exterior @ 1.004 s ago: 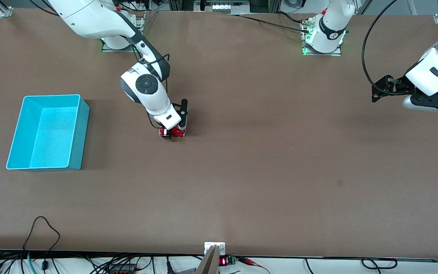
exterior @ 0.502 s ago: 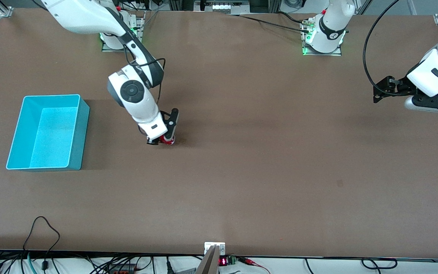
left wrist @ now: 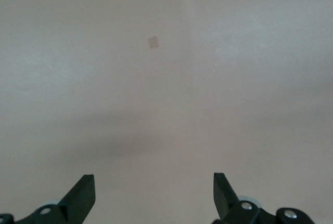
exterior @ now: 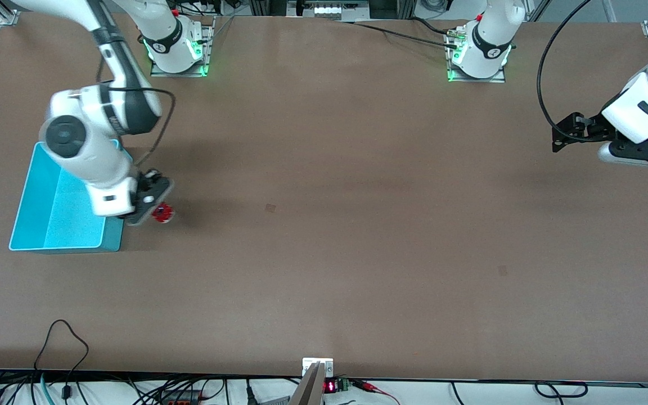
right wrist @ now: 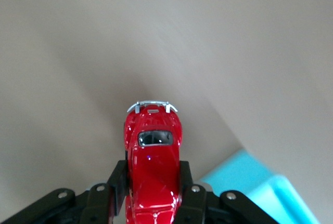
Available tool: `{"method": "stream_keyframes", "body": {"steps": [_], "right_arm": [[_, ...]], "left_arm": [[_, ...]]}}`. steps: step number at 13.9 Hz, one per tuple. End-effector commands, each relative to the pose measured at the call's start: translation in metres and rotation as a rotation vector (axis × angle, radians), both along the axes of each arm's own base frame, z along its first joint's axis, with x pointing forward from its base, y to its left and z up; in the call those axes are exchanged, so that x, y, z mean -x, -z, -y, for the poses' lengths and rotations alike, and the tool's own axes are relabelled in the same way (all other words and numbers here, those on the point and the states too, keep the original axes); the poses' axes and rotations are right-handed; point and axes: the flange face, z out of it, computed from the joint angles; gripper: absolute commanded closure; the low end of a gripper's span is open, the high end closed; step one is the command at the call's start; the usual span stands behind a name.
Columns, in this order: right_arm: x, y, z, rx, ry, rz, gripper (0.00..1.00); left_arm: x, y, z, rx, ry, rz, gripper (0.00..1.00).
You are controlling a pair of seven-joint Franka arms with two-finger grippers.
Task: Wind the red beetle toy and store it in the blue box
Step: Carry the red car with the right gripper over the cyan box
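Gripping the tiny glossy red beetle toy (right wrist: 154,167) by its smooth, likely slippery flanks, the right gripper (exterior: 152,209) hangs just beside the turquoise plastic blue box (exterior: 26,194); the left gripper (left wrist: 153,198) waits, fingers apart.

The brown table (exterior: 358,236) carries the blue box (exterior: 31,197), standing toward the right arm's end.

A wide brown table (exterior: 358,225) was seen, evenly lit, with dark cables (exterior: 65,337) strewn along its edge nearest the front camera.
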Motion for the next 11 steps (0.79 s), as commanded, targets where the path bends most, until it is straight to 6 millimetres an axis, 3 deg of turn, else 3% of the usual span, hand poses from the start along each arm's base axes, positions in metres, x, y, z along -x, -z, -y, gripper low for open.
{"method": "stream_keyframes", "body": {"steps": [1, 4, 8, 11], "right_arm": [[0.005, -0.004, 0.059, -0.018, 0.143, -0.011, 1.00], [0.008, -0.003, 0.108, -0.027, 0.360, -0.002, 1.00], [0.024, 0.007, 0.132, 0.013, 0.763, -0.073, 1.00], [0.041, 0.023, 0.160, 0.051, 0.889, -0.122, 1.00]], "left_arm": [[-0.003, -0.007, -0.001, -0.015, 0.018, -0.005, 0.00], [-0.003, -0.007, 0.001, -0.012, 0.016, -0.005, 0.00], [-0.003, -0.008, -0.001, -0.014, 0.016, -0.005, 0.00], [-0.002, -0.006, -0.001, -0.014, 0.015, -0.016, 0.00]]}}
